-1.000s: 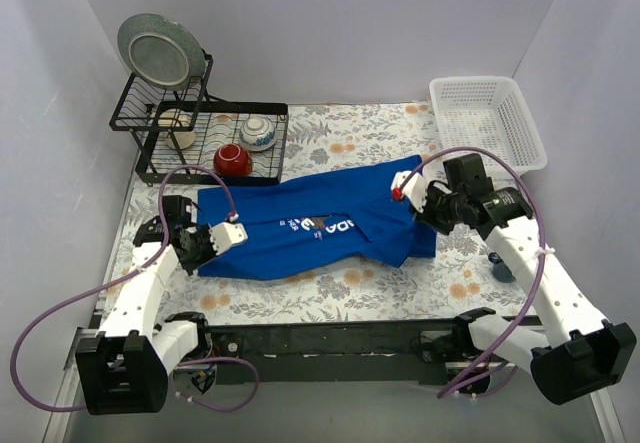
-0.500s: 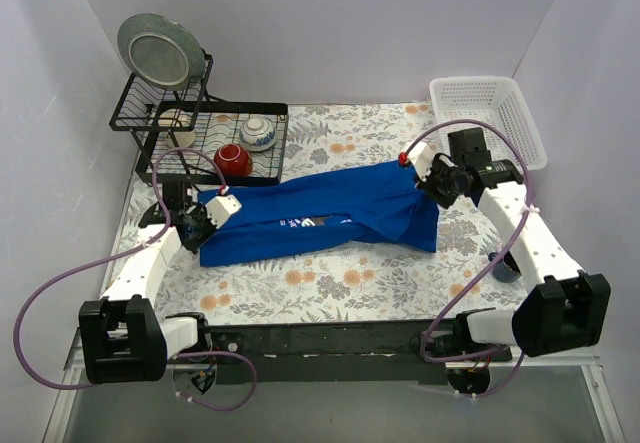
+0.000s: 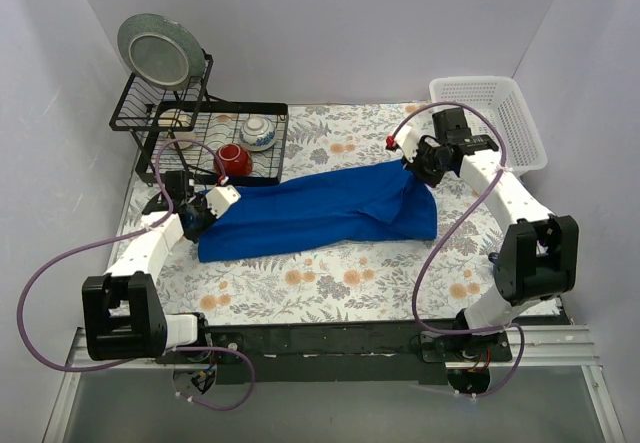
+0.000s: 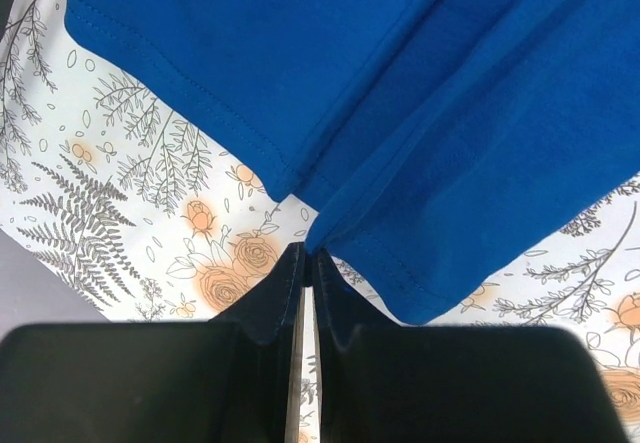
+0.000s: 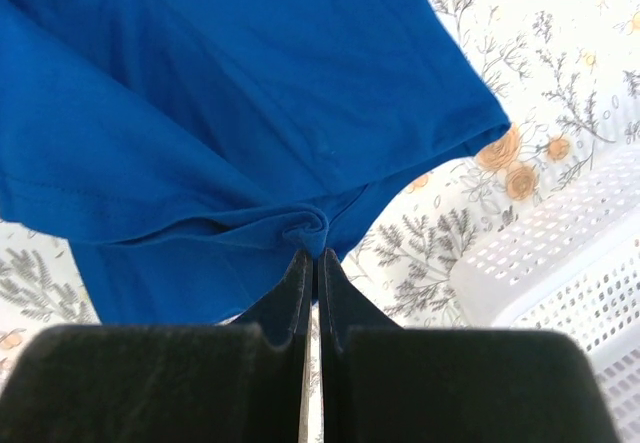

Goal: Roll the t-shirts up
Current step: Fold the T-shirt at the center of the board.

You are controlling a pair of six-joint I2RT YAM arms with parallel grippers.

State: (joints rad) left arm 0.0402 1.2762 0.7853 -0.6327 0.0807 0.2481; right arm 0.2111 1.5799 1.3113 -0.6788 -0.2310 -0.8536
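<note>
Item: t-shirt [image 3: 320, 213], royal blue, one piece

Location: laid on the floral table cover [image 3: 330, 283], to the left of the white basket [image 3: 490, 118] and nearer the arm bases than it. It is drawn out as a long slanted band, and its farther end is the one pointing toward the basket (only plain blue cloth is shown on top)

Left gripper [image 4: 305, 255]: fingers pressed together. A hem corner is nipped at their tips, at the end of the band farthest from the basket

Right gripper [image 5: 312, 255]: fingers closed. A small bunched fold of cloth is clamped at the tips, at the end of the band closest to the basket, whose mesh wall is seen just beside it in the wrist view

Change noted: one second earlier the chest lettering was exposed and the cloth was spread wider. The shirt has since been folded over into a narrower band, and both held ends have been carried away from the bases, the right one toward the basket
</note>
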